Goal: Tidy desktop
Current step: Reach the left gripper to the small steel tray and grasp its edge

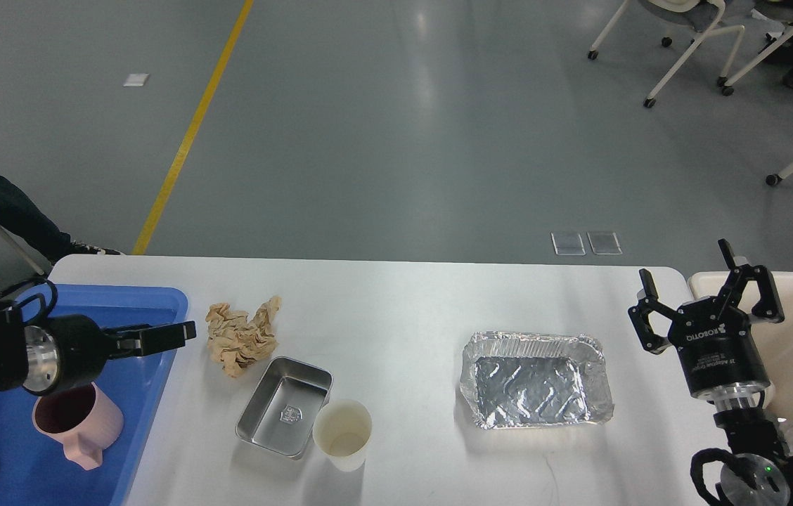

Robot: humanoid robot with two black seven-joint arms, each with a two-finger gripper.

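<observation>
Nearest us, the paper cup [342, 433] touches the steel tray [285, 405] on the desktop [403, 302]. Our right gripper [709, 299] hovers with fingers wide; whether the left gripper [171, 335] is open or closed, we cannot tell. We should lift the foil tray [536, 380] by its rim.

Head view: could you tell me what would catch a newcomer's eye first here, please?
Probably the shiny foil tray, lying empty right of centre on the white desktop. Next, the crumpled brown paper on the left, with a steel tray and a paper cup just in front of it. At the far left a blue tray holds a pink mug, and the right gripper hangs open.
</observation>
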